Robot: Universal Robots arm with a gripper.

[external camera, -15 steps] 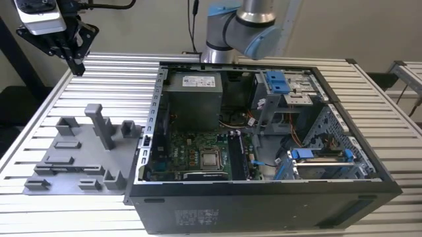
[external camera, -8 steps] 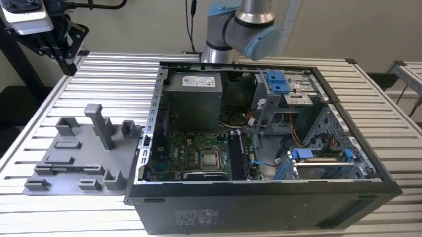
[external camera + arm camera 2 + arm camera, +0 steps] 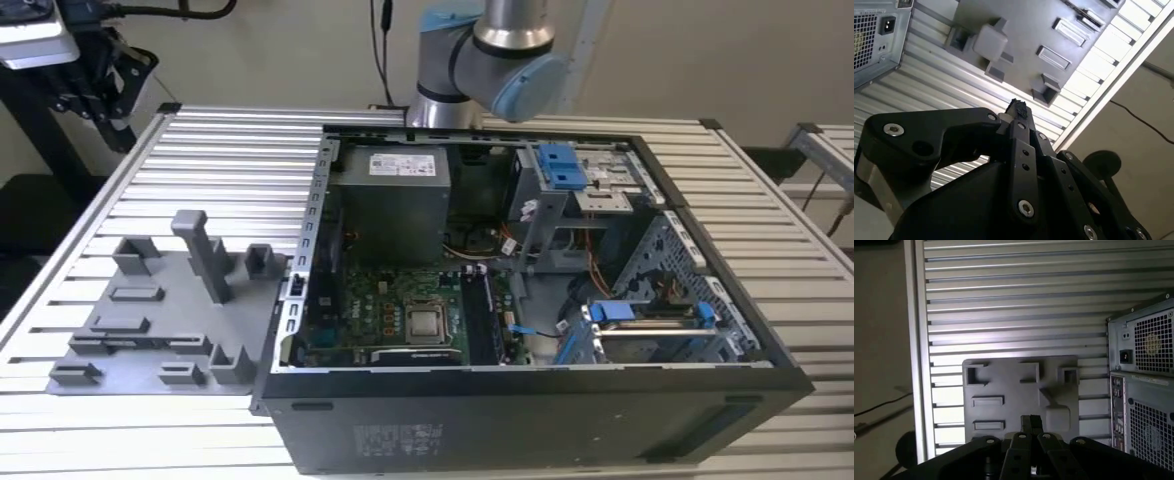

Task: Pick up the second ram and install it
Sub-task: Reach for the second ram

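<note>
Showing the gripper (image 3: 1032, 423) hanging above the grey tray (image 3: 1004, 385), well outside the open computer case (image 3: 534, 425). Keeping the fingers (image 3: 1017, 107) narrow, tips touching, in both wrist views. Lying just beside the case on the slatted desk (image 3: 214, 160): the tray. Standing inside the case by the motherboard (image 3: 387, 300): dark strips (image 3: 483, 315), too small to tell whether the second ram is among them.

The silver-grey tubular robot arm (image 3: 511, 22) has rounded grey joint housings, one closed by a pale blue round cap (image 3: 525, 98). In the second wrist view, the matt black end effector (image 3: 1017, 108) is built from flat black linkage bars (image 3: 1021, 165) pinned with small silver screws (image 3: 1025, 208).
</note>
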